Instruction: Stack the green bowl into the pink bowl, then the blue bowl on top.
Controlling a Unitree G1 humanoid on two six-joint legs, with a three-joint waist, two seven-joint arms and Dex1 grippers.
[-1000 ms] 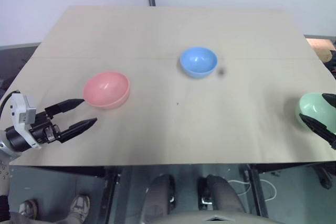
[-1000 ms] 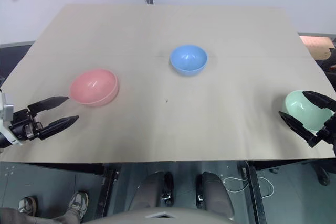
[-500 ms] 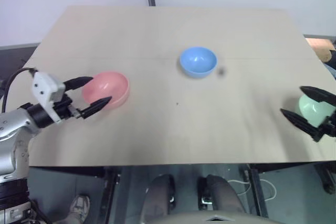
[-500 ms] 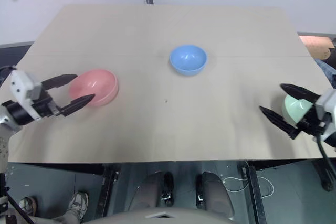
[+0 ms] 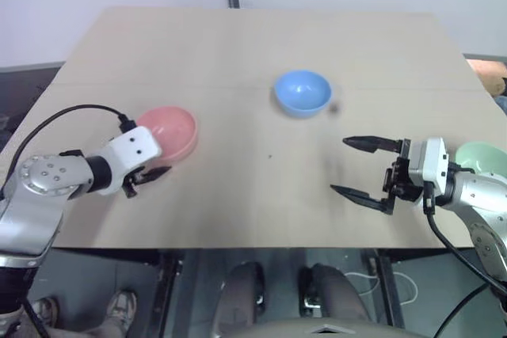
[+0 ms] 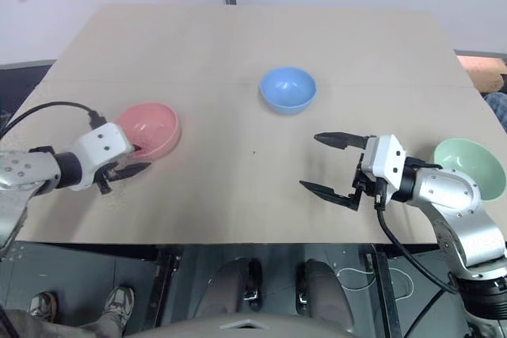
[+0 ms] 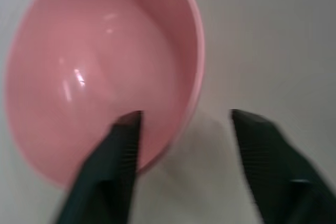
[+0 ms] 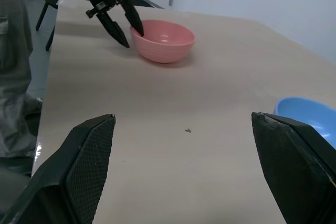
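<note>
The pink bowl [image 5: 168, 131] stands on the left of the table. My left gripper [image 7: 184, 115] straddles its near rim, one finger [image 7: 123, 140] inside the bowl and the other outside, apart from the wall; it is open. The blue bowl [image 5: 302, 93] sits at the middle back. The green bowl [image 6: 469, 165] rests near the table's right edge, behind my right wrist. My right gripper [image 6: 310, 161] hovers over the table's middle right, pointing left, open wide with nothing between its fingers.
The tan table [image 5: 261, 45] has bare room in the middle and at the back. A small dark speck [image 8: 187, 130] lies on it. A person's legs [image 8: 13, 61] stand by the table's near edge, on the left. A black cable [image 5: 71, 116] loops from my left wrist.
My right gripper has swung left, away from the green bowl, which stays by the right edge. My left gripper has rolled, moved onto the pink bowl's rim and narrowed.
</note>
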